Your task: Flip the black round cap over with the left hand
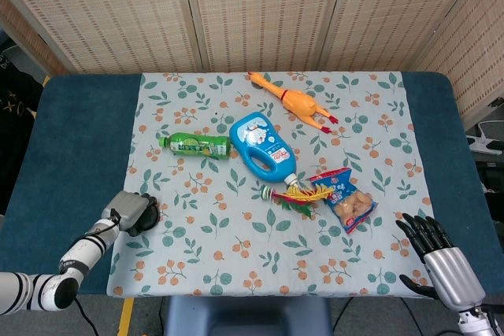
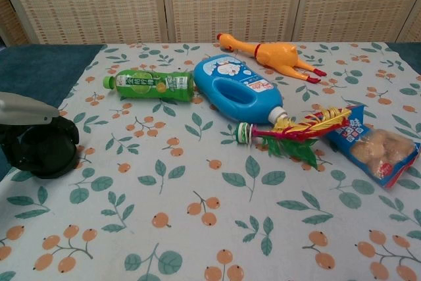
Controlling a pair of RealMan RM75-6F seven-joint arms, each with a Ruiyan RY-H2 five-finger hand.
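Observation:
The black round cap [image 1: 149, 215] sits at the left edge of the floral cloth, and my left hand [image 1: 128, 209] is wrapped around it. In the chest view the cap [image 2: 45, 156] shows as a dark round shape under the silver back of the left hand [image 2: 23, 111], whose dark fingers curl over its rim. Which face of the cap is up cannot be told. My right hand [image 1: 435, 251] hovers over the blue table's near right corner with its fingers spread and nothing in it; the chest view does not show it.
On the cloth [image 1: 236, 257] lie a green bottle [image 1: 195, 145], a blue detergent bottle [image 1: 264, 145], a rubber chicken [image 1: 295, 102], a feathered toy [image 1: 295, 194] and a snack bag [image 1: 346, 201]. A woven screen stands behind the table.

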